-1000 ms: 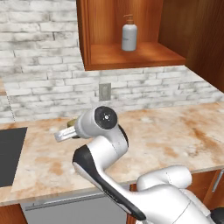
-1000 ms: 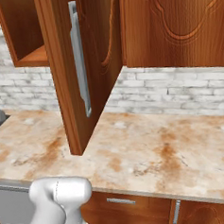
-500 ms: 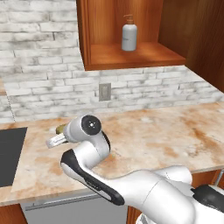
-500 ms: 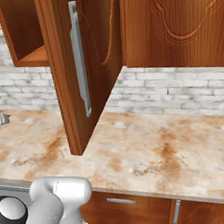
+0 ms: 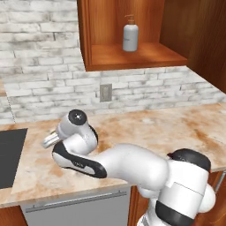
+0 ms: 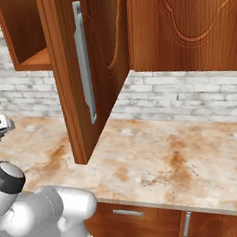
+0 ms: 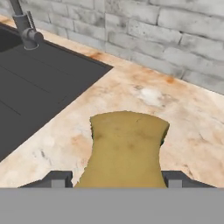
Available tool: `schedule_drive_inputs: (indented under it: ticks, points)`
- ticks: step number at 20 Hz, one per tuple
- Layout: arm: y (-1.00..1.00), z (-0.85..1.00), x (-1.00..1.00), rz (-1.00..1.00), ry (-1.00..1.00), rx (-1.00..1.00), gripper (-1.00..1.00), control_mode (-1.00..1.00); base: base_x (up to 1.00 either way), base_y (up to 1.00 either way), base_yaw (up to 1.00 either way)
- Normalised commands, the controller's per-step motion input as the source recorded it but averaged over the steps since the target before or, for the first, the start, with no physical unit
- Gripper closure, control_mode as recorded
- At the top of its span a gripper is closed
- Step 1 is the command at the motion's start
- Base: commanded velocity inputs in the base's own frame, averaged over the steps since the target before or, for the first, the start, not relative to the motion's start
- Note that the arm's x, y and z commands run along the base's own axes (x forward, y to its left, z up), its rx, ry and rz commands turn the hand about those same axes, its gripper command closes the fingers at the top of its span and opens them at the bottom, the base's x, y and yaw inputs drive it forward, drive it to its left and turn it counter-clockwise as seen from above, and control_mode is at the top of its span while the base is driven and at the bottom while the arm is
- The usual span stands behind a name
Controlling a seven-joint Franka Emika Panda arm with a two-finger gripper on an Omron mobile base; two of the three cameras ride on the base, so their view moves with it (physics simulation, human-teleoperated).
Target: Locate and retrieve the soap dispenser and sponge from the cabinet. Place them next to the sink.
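In the hand view my gripper is shut on the yellowish-olive sponge, which sits between the two dark fingertips. It hangs low over the marble counter, just right of the dark sink. In the left base view the hand points left towards the sink. The pale soap dispenser stands upright on the shelf of the open reddish-brown cabinet, high above and right of the hand.
A grey faucet rises at the sink's back edge by the brick wall. The open cabinet door with its long metal handle hangs over the counter. A wall outlet sits below the cabinet.
The arm has swung left and down over the counter towards the sink, carrying the sponge. Its elbow has come into the right base view. The soap dispenser has not moved.
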Motion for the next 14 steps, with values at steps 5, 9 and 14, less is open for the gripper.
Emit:
schedule_drive_inputs:
  ticks: [5,9,14]
  points:
    - [0.34,-0.36,0.37,0.02,-0.01,-0.05,1.0,-1.0,0.0,0.0,0.0]
    - [0.41,-0.43,0.38,0.01,0.0,-0.03,1.0,-1.0,0.0,0.0,0.0]
    - [0.43,-0.32,0.47,0.01,0.1,-0.07,1.0,-1.0,0.0,0.0,0.0]
